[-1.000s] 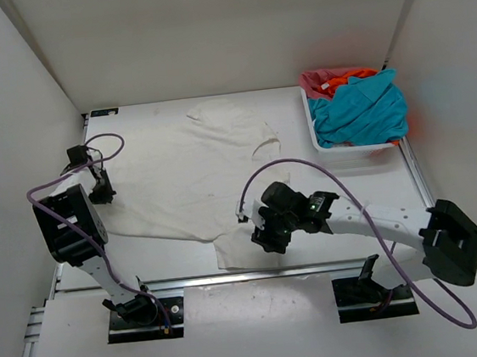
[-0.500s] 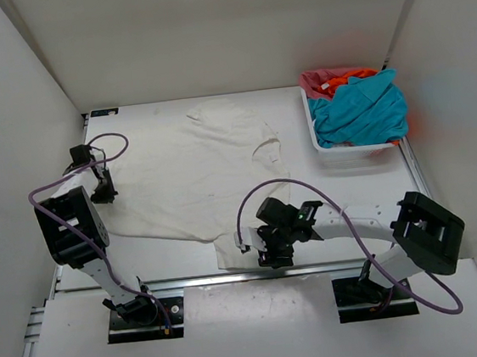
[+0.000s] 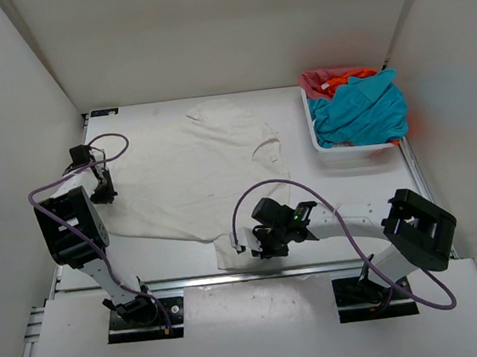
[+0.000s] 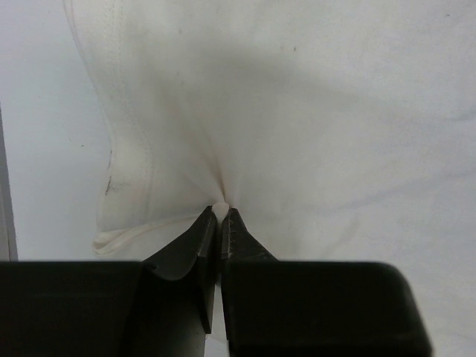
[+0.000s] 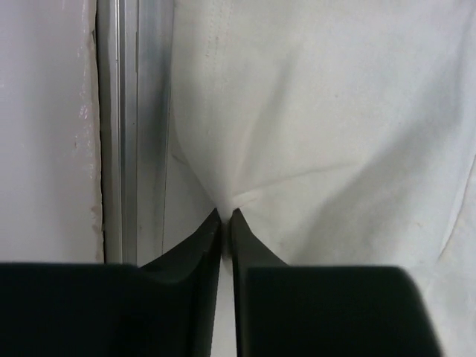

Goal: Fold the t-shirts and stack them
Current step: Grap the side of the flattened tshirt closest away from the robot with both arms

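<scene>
lying spread across the table (image 3: 377, 194), the white t-shirt (image 3: 187, 175) is pinched at its left edge by the left gripper (image 4: 221, 212), closed tight on a small fold. its near hem is clamped by the right gripper (image 5: 225, 216) beside a metal rail (image 5: 126, 111). the teal t-shirt (image 3: 364, 110), orange t-shirt (image 3: 355, 72) and pinkish-red t-shirt (image 3: 320, 78) are heaped in the basket (image 3: 347, 155), far right.

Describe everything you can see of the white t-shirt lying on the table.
The white t-shirt is soft, off-white cloth with a stitched hem, spread mostly flat on the table with shallow wrinkles. One sleeve points toward the far side; the other sticks out toward the near side. The left gripper is shut on a pinch of cloth near its left edge, the right gripper on a pinch at its near corner, beside the metal rail.
</scene>
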`<state>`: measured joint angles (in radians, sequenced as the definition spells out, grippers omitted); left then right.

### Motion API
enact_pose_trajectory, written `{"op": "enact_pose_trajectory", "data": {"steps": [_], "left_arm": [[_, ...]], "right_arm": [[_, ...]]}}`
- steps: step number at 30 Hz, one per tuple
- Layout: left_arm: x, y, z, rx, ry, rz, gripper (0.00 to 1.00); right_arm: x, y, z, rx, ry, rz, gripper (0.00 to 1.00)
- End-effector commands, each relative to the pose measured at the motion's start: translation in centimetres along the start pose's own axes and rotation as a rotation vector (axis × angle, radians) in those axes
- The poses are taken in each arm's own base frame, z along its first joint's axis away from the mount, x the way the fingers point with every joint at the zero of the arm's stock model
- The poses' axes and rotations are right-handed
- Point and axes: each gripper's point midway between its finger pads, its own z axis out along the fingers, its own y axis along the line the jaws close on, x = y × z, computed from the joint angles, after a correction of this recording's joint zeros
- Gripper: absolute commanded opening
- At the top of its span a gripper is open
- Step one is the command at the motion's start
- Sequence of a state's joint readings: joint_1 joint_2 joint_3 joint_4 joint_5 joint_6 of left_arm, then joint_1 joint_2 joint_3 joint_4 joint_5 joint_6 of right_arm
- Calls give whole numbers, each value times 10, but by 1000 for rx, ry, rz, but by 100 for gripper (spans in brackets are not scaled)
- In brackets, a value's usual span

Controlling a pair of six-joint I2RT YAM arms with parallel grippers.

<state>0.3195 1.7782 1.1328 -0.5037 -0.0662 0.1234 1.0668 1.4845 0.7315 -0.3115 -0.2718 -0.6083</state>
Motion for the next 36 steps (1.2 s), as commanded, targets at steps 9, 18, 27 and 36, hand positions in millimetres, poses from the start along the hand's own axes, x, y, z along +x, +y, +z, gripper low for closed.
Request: {"op": "enact_pose_trajectory", "data": {"steps": [9, 18, 27, 36], "left_arm": [[-9, 14, -26, -28, -46, 3, 28], [-17, 10, -32, 12, -73, -22, 22], [-13, 22, -13, -34, -27, -25, 40], [-3, 12, 5, 3, 40, 10, 34]], "right_arm": [[2, -20, -25, 69, 15, 86, 0], [-34, -27, -48, 62, -65, 45, 0], [-30, -29, -50, 50, -49, 67, 0], [-29, -28, -48, 49, -48, 92, 0]]}}
